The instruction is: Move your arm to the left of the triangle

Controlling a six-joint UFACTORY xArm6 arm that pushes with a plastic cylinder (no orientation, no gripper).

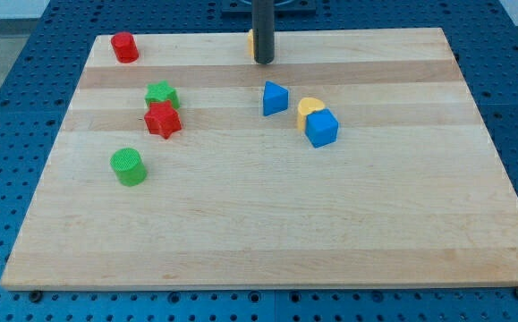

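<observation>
While my tip (pixel 264 61) sits bare, holding nothing, near the view's top | blue triangle (pixel 275 98) upright, below it, apart

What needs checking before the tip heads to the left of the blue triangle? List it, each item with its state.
1. My tip in view: ok, near the view's top edge of the board.
2. Blue triangle located: ok, below the tip and slightly toward the view's right.
3. Spot left of the triangle free: ok, bare wood there.
4. Straight path down to that spot: ok, no block shows on it.
5. Green block and red star clear of the goal: ok, well toward the view's left.
6. Yellowish block behind the rod touching it: cannot tell, mostly hidden.
</observation>
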